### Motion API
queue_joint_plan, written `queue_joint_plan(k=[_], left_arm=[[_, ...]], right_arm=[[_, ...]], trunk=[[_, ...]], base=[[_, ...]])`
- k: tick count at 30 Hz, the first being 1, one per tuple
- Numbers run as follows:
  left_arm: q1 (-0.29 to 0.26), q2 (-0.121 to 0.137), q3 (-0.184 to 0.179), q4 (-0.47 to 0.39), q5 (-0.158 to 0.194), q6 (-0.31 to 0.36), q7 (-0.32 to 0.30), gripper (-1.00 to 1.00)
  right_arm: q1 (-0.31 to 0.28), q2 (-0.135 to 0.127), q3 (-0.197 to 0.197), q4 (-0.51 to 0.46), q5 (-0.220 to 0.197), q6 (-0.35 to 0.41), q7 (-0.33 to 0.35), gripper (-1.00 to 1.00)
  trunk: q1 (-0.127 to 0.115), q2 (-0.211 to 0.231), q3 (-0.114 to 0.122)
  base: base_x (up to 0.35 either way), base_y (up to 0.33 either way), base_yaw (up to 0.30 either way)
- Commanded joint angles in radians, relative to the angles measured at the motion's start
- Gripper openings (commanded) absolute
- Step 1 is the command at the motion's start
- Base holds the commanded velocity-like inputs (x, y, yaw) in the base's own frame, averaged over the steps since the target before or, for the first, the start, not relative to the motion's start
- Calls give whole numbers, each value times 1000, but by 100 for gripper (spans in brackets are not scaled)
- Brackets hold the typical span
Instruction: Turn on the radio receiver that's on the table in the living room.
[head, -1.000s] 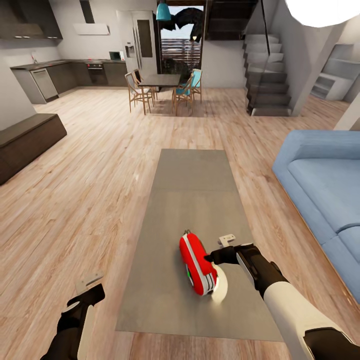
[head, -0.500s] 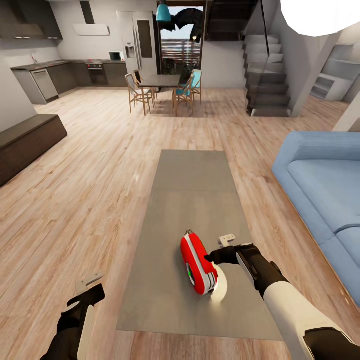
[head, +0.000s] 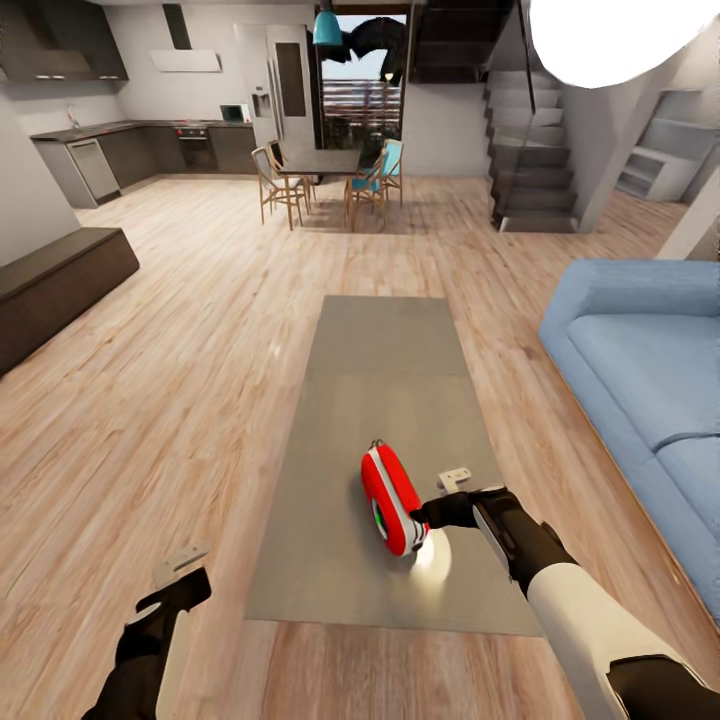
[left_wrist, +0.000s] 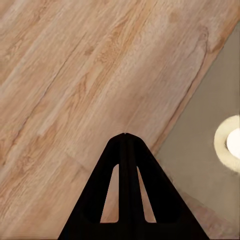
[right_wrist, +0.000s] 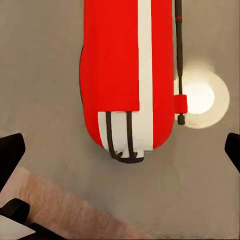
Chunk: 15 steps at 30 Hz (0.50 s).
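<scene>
My left pincer (head: 168, 592) hangs low over the light wood plank floor (head: 150, 400), just beside the near corner of the counter. In its wrist view, my left pincer (left_wrist: 125, 135) has its two black fingers pressed tight together, with nothing between them.

My right pincer (head: 418, 517) reaches over the long grey smooth counter (head: 380, 380). It is right up against the small shiny red radio with white trim (head: 391, 499), but I cannot tell if it touches it. In the right wrist view, the black fingertips (right_wrist: 11, 150) sit far apart at the two edges, so this pincer is spread wide and grasps nothing. The red radio (right_wrist: 127, 75) lies on the counter between them. A bright round spot of light (head: 432, 556) shines on the counter by the radio.

Farther off on the right is the big blue soft sofa (head: 640, 390). Far back stand a dark dining table with wooden chairs (head: 320, 165) and grey stairs (head: 535, 150).
</scene>
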<state>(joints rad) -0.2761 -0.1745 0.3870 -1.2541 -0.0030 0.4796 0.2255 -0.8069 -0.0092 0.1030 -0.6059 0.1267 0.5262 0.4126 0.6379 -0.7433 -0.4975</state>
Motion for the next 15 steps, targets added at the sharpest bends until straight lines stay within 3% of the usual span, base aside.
queue_joint_plan(k=[1, 6, 10, 15], left_arm=[[0, 0, -3, 0, 0, 0, 0, -100], [0, 2, -15, 24, 0, -1, -1, -100], [0, 13, -16, 34, 3, -1, -5, -100], [0, 17, -15, 62, 0, 0, -9, -100]], right_arm=[[0, 0, -1, 0, 0, 0, -1, 100], [0, -1, -2, 1, -2, 1, -45, 100], [0, -1, -2, 1, -5, 0, -112, 100], [0, 0, -2, 38, -5, 0, -130, 100]], trunk=[[-4, 7, 3], [-23, 42, 19], [-27, 49, 22], [-27, 49, 22]], base=[[-336, 0, 0], [-291, 0, 0], [-67, 0, 0], [-8, 0, 0]])
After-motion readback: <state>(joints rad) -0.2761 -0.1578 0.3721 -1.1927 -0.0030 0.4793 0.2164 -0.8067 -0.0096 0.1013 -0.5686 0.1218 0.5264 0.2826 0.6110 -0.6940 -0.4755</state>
